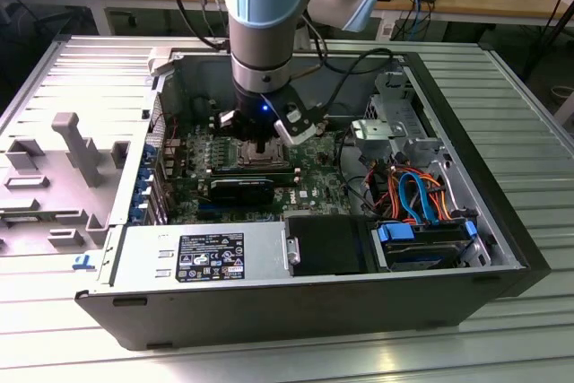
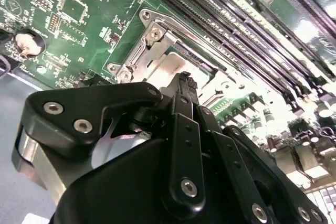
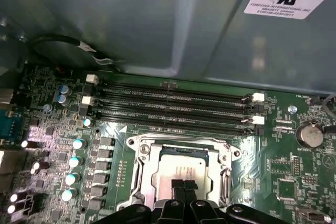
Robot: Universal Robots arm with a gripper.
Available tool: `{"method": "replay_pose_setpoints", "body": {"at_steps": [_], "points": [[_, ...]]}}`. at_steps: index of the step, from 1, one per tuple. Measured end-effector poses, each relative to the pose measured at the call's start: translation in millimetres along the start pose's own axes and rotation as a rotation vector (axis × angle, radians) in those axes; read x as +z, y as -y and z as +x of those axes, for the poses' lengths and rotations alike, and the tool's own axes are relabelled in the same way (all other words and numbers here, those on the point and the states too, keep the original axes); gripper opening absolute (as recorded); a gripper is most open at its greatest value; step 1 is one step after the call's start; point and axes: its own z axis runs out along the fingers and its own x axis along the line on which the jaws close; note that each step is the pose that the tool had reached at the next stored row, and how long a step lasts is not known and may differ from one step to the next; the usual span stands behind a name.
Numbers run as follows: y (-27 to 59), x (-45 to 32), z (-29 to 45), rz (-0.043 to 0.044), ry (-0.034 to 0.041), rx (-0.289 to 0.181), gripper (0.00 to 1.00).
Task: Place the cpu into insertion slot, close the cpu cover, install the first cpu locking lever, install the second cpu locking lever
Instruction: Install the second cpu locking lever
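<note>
The gripper (image 3: 184, 186) hangs over the insertion slot (image 3: 137, 157) inside the open computer case (image 1: 502, 186), its fingertips pressed together and grasping nothing. The cpu (image 3: 185, 167) lies seated in the slot, with the memory slots (image 3: 173, 106) at its 12 o'clock in the first wrist view.

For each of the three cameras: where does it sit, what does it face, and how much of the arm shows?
Exterior view: off the arm, above the open computer case; arm and gripper over the motherboard.
First wrist view: on the arm, facing the cpu in the insertion slot below the memory slots; fingertips show.
Second wrist view: on the arm, behind the gripper.
Both wrist views share the socket.
</note>
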Motion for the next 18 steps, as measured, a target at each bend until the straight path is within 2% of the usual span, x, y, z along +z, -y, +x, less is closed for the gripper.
{"method": "replay_pose_setpoints", "body": {"at_steps": [1,3,6,10,11,12,13,16,18], "points": [[-1.1,-1.3,-0.4,0.0133,-0.0016,0.0,0.11],[-5.6,-2.9,-1.8,0.0739,-0.0092,0.0,0.11],[-11.2,-2.7,-2.9,0.1267,-0.0156,-0.001,0.11],[-22.5,-2.6,-5.0,0.1816,-0.0225,-0.001,0.11],[-24.9,-2.6,-5.4,0.1879,-0.0234,-0.001,0.11],[-28.0,-3.6,-5.8,0.1983,-0.0246,-0.001,0.11],[-29.3,-5.3,-5.9,0.2022,-0.025,-0.001,0.11],[-31.6,-13.9,-6.3,0.2067,-0.0256,-0.001,0.11],[-31.8,-14.6,-6.3,0.2066,-0.0254,-0.001,0.11]]}}
